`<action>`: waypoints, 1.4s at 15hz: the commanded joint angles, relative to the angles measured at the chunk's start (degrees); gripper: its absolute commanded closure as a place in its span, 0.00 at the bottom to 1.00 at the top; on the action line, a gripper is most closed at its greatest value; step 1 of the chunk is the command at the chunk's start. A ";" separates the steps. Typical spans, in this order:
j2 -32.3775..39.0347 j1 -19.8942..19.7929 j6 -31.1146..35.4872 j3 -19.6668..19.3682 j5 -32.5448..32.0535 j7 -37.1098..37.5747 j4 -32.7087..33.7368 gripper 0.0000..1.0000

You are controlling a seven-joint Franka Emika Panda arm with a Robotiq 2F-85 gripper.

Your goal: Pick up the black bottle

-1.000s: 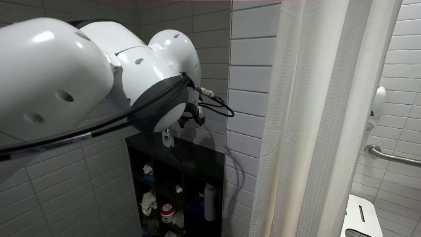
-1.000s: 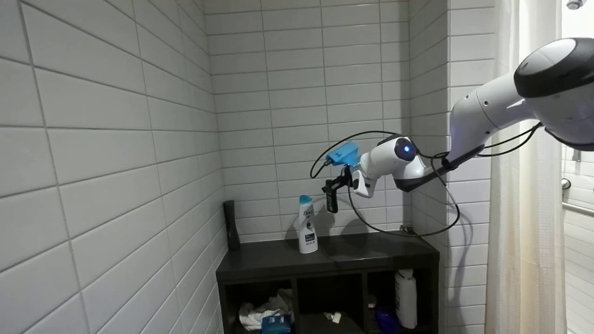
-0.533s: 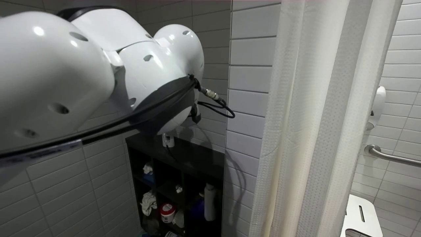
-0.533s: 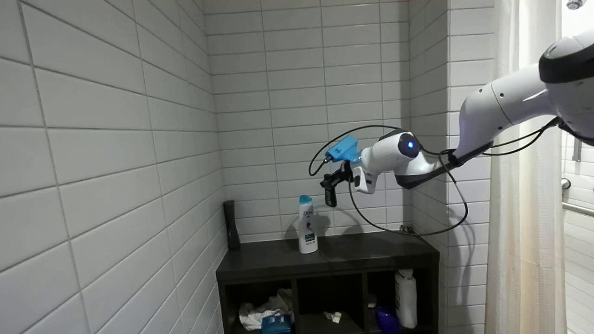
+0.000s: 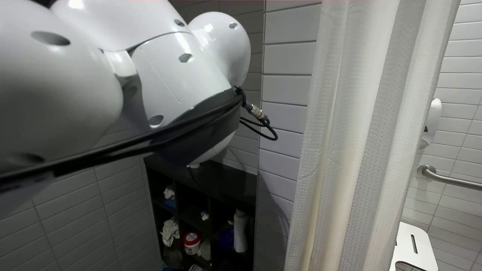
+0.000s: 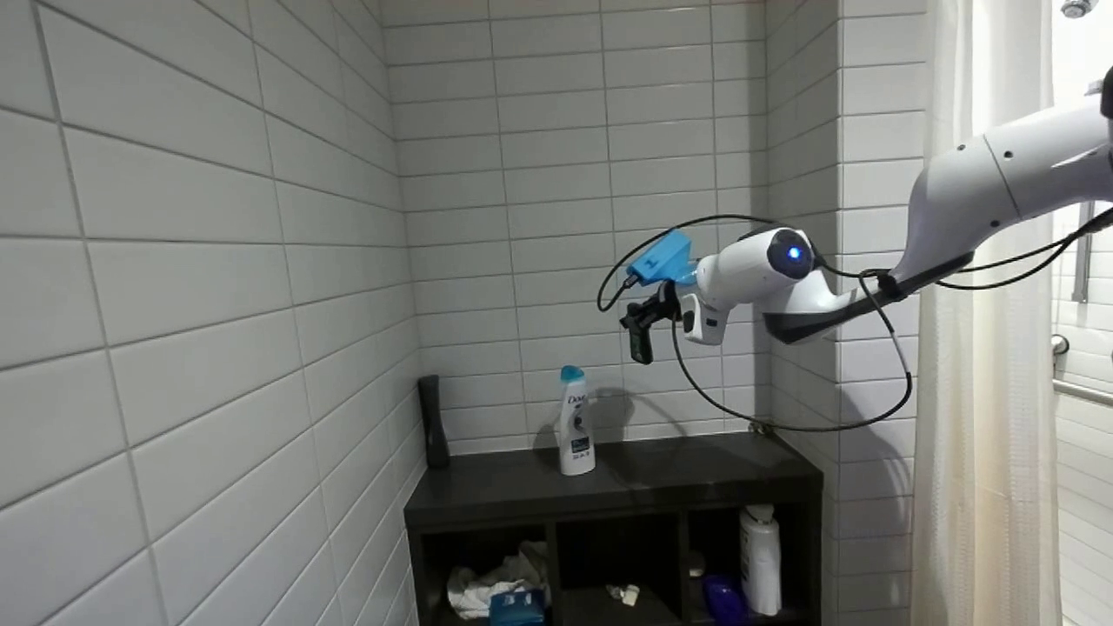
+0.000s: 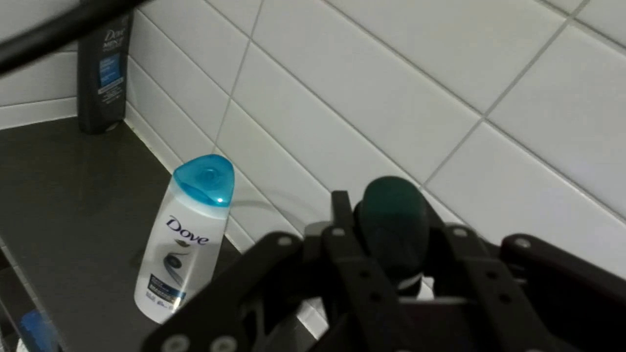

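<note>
Left of centre in an exterior view, a tall dark bottle point(image 6: 434, 424) stands on the dark shelf unit point(image 6: 696, 461), by the wall; mid-frame, a white Dove bottle point(image 6: 576, 430) stands upright. Right of it and higher, the gripper point(image 6: 636, 320) is closed around the black bottle point(image 6: 642, 346), held in the air above the shelf unit. A pale curtain point(image 6: 974, 452) hangs at frame right.

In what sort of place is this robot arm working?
Most probably a bathroom or shower room: the walls are tiled, a long pale curtain hangs there, and a metal bar is fixed to one wall.
</note>
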 commanded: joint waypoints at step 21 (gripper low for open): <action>4.93 -0.02 5.28 -6.06 1.62 -0.37 -0.46 0.91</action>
